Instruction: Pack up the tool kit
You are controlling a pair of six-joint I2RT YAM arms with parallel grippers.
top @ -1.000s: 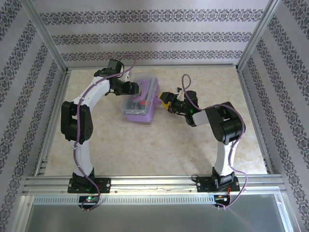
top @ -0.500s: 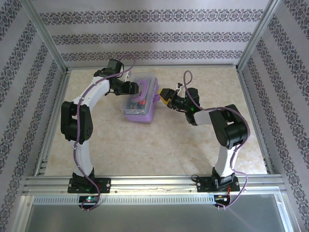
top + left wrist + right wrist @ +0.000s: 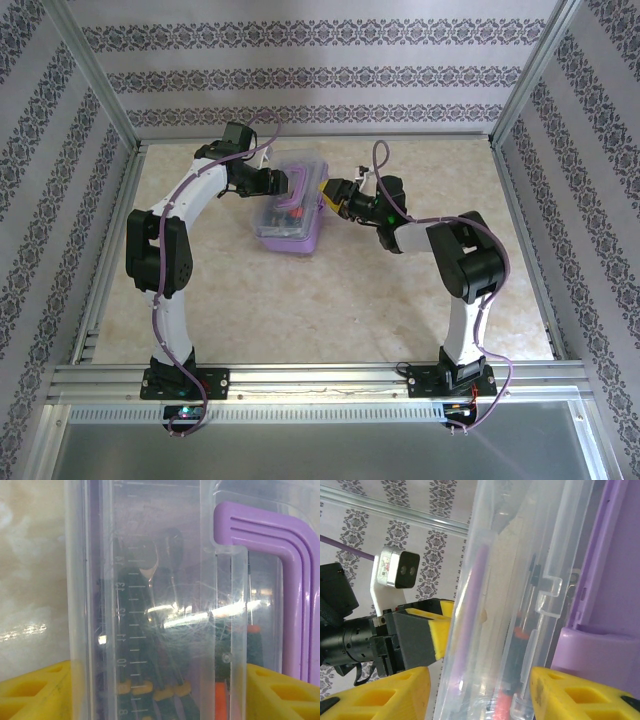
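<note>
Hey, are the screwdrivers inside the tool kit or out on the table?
Inside: the screwdrivers show through the clear lid of the tool kit.

Clear tool kit lid [image 3: 150, 540], purple handle [image 3: 296, 580] (at right), tools [image 3: 142, 630] behind, yellow fingertips [image 3: 35, 692] flanking
</note>
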